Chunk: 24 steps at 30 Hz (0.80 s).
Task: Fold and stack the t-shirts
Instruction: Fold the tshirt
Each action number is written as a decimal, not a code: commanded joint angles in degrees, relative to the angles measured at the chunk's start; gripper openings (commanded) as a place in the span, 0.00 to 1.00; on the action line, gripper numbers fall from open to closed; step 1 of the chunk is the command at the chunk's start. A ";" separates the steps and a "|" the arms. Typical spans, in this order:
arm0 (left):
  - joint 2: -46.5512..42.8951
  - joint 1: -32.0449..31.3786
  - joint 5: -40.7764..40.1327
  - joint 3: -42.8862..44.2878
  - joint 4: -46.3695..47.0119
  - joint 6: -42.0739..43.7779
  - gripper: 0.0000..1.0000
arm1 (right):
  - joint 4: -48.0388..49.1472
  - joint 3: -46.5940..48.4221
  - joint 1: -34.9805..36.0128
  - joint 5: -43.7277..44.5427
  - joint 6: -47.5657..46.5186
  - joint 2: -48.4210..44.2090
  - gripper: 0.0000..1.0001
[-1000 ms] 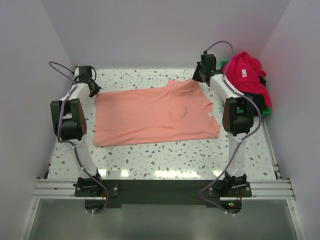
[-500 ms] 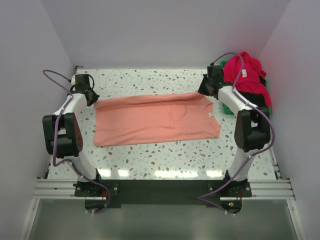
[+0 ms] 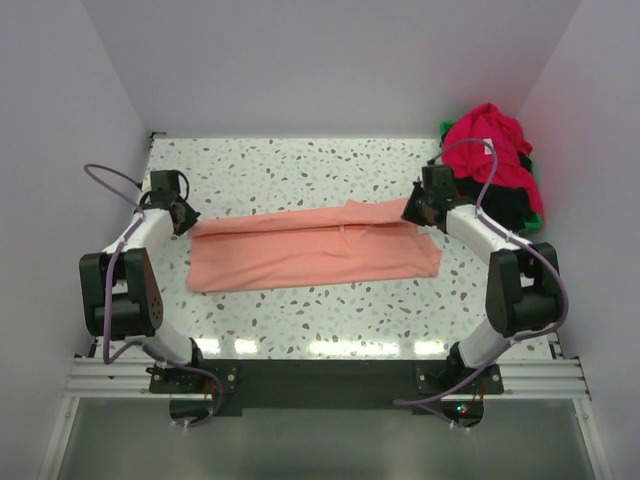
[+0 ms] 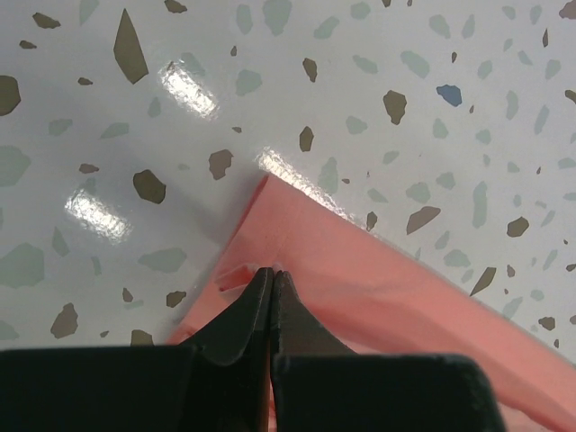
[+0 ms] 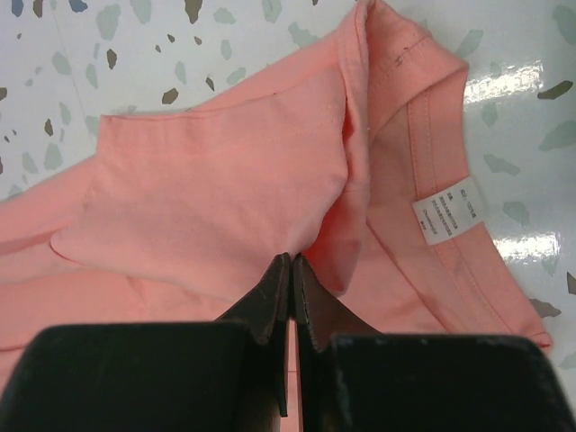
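Overhead view of a speckled terrazzo surface (image 3: 300, 170) with two robot arms reaching in from the near edge. A salmon-pink t-shirt (image 3: 315, 250) lies across the middle of the surface as a long band running left to right. Its far edge is doubled over toward the near side, making a narrower upper layer on top of the flat lower one.

The left tool (image 3: 182, 216) sits at the shirt's far left corner. In the left wrist view its two dark fingers are pressed together, pinching the pink cloth at that corner just above the surface.

The right tool (image 3: 412, 212) sits at the far right corner, beside the collar. In the right wrist view its fingers are together and clamped on a raised fold of the pink cloth. The small white neck tag (image 5: 447, 216) shows inside the collar just to the right.

At the far right corner of the surface, well apart from the pink shirt, a crimson red t-shirt (image 3: 490, 140) is heaped in a green bin (image 3: 537, 217).
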 commanded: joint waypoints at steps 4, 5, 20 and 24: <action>-3.90 0.71 -0.31 -1.79 1.67 -1.68 0.00 | 4.11 -3.69 -0.20 -1.65 1.20 -5.35 0.00; -4.16 0.80 -0.31 -1.88 1.50 -1.68 0.00 | 4.28 -4.23 -0.20 -1.65 1.29 -5.62 0.00; -8.10 1.59 0.66 -7.59 2.72 -4.67 0.23 | 8.15 -14.16 -0.11 -6.47 3.14 -9.04 0.18; -12.33 1.85 2.32 -10.22 5.00 -6.08 0.52 | 7.19 -15.13 -0.11 -6.22 2.00 -12.82 0.43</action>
